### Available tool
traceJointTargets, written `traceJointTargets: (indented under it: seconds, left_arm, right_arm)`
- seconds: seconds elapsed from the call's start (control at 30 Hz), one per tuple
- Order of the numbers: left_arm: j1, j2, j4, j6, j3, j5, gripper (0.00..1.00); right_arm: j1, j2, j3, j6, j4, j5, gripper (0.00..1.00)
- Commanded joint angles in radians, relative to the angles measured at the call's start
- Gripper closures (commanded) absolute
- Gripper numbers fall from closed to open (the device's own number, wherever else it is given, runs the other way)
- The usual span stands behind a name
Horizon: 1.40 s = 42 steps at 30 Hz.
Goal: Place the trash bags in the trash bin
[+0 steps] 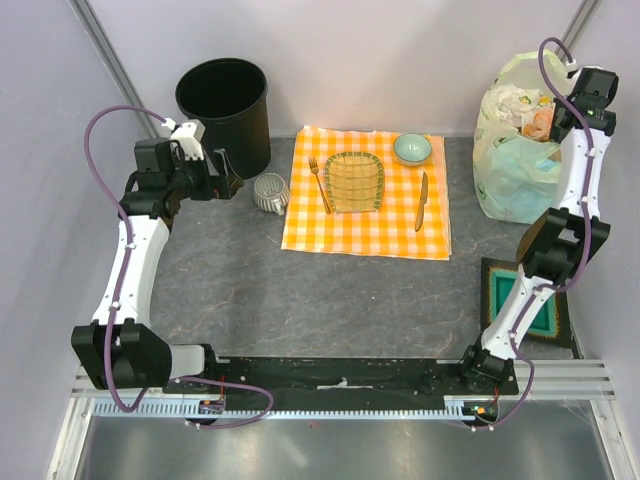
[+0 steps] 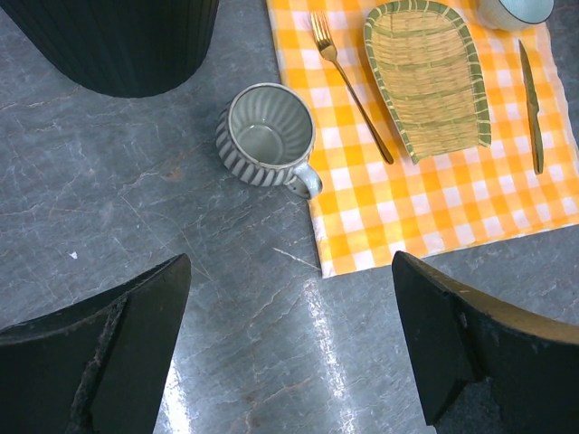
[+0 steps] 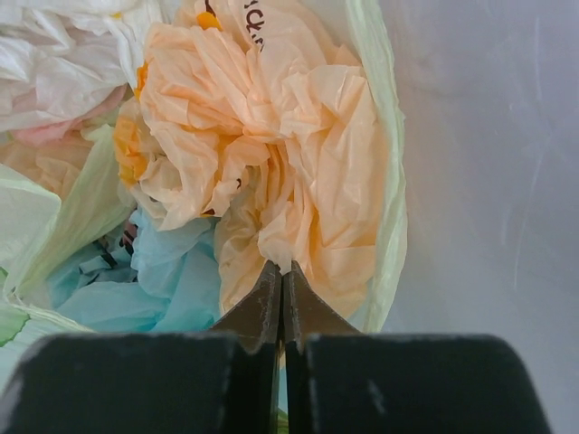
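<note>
A grey, stone-patterned table (image 1: 300, 300) fills the scene. On its far middle part lies an orange-and-white checked cloth (image 1: 370, 225). At the far right stands a pale green plastic bag (image 1: 510, 190), upright and stuffed with crumpled white, blue and peach plastic. At the far left corner stands the black trash bin (image 1: 225, 105), upright, mouth open, well apart from the green bag.

The peach-orange trash bag (image 3: 271, 154) sits crumpled in the top of the green bag, against its right-hand wall, and no part of it is in the bin. The right gripper (image 3: 281, 271) points down into that opening with its two fingers pressed flat together, their tips at the lower edge of the peach plastic. A fold may be caught between them, but the wrist view does not show it plainly.

The left gripper (image 2: 289, 271) hangs over bare table beside the bin, its fingers spread wide and holding nothing.

In the middle of the cloth lies a woven bamboo tray (image 1: 354, 181). A ribbed grey mug (image 2: 267, 136) stands upright on the table just beside the cloth's left edge, its handle towards the cloth, near the bin's base. A small pale green bowl (image 1: 412, 148) sits at the cloth's far right corner. A fork (image 1: 320, 183) lies left of the tray and a knife (image 1: 422, 200) right of it.
</note>
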Motion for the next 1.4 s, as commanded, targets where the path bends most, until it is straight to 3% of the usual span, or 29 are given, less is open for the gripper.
traceJointTargets:
  seconds: [0.0, 0.17, 0.47, 0.73, 0.93, 1.0, 1.07, 1.23, 1.37]
  left_arm:
    - [-0.001, -0.012, 0.027, -0.033, 0.033, 0.028, 0.01]
    - [-0.002, -0.017, 0.041, -0.059, 0.023, 0.044, 0.01]
    - [-0.015, -0.037, 0.056, -0.07, 0.005, 0.02, 0.01]
    - [-0.016, -0.068, 0.069, -0.029, 0.022, 0.084, 0.01]
    - [-0.018, -0.101, 0.07, 0.089, 0.065, 0.377, 0.01]
    - [-0.031, -0.121, 0.086, 0.126, 0.054, 0.416, 0.01]
    - [-0.091, -0.129, 0.09, 0.206, 0.04, 0.469, 0.01]
    - [-0.305, -0.163, 0.132, 0.401, -0.004, 0.451, 0.01]
    - [-0.5, -0.184, 0.185, 0.584, -0.056, 0.292, 0.01]
  right_arm:
    - [-0.003, -0.082, 0.042, 0.01, 0.068, -0.054, 1.0]
    - [-0.003, -0.249, -0.082, 0.051, 0.269, -0.226, 1.0]
    - [-0.003, -0.326, -0.09, 0.193, 0.491, -0.394, 1.0]
    - [0.057, -0.362, -0.064, 0.432, 0.547, -0.653, 1.0]
    - [0.246, -0.565, -0.369, 0.423, 0.536, -0.759, 1.0]
    - [0.312, -0.647, -0.507, 0.426, 0.525, -0.786, 1.0]
    - [0.37, -0.722, -0.647, 0.437, 0.518, -0.832, 1.0]
    - [0.491, -0.843, -0.867, 0.447, 0.507, -0.905, 1.0]
    - [0.566, -0.905, -0.967, 0.461, 0.492, -0.941, 1.0]
